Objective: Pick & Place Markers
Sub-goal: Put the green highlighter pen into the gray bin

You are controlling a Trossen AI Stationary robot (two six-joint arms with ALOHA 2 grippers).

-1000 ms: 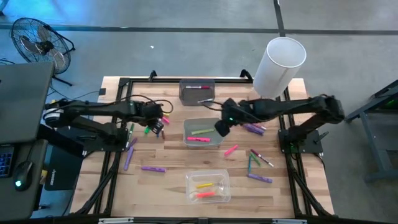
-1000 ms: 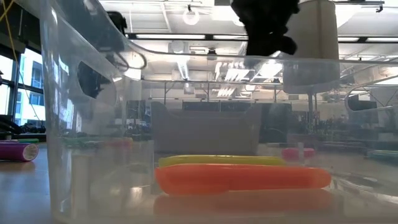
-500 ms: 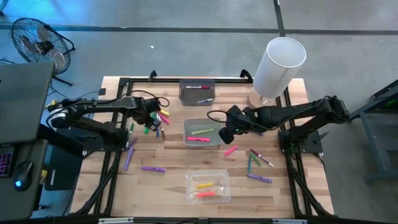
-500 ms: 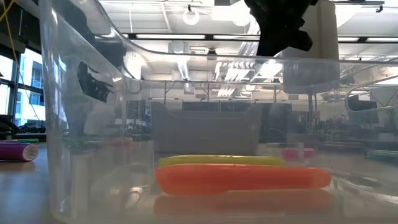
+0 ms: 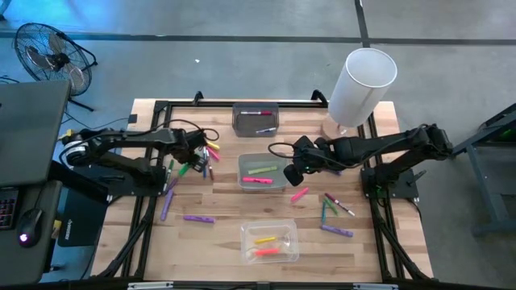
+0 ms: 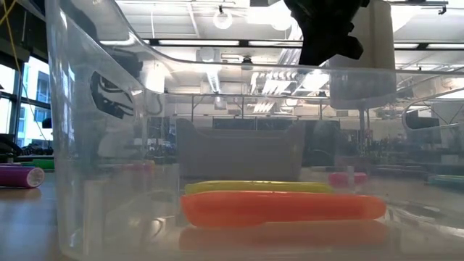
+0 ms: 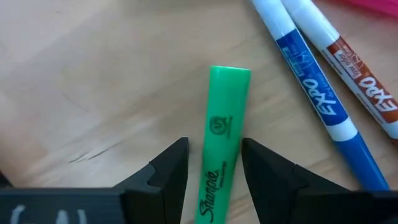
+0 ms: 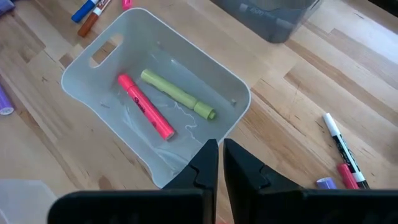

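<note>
My left gripper point(image 7: 214, 167) point(image 5: 193, 159) is low over the table's left side and open. Its fingers stand on either side of a green highlighter point(image 7: 225, 143) lying flat on the wood beside a blue marker point(image 7: 317, 93) and a brown one point(image 7: 364, 81). My right gripper point(image 8: 221, 155) point(image 5: 291, 172) is shut and empty above the right end of the middle pale bin point(image 8: 244, 93), which holds a pink highlighter point(image 8: 144, 107) and a yellow-green highlighter point(image 8: 177, 93). Other markers lie scattered on the table point(image 5: 334, 211). My left gripper comes at the green highlighter from above with a finger along each long side near its capped end; I cannot tell whether the fingers point(image 7: 264, 165) touch it. The highlighter lies flat on the table.
A grey bin point(image 5: 255, 118) sits at the far edge. A clear bin point(image 5: 270, 242) with a yellow and an orange highlighter sits near. A white cylinder point(image 5: 361, 84) stands far right. Purple markers point(image 5: 197, 218) and a pink one point(image 5: 299, 194) lie between.
My right gripper has moved from above the middle bin a little toward the near and right edges, then held still. My left gripper has shifted slightly toward the table's left, over the green highlighter.
</note>
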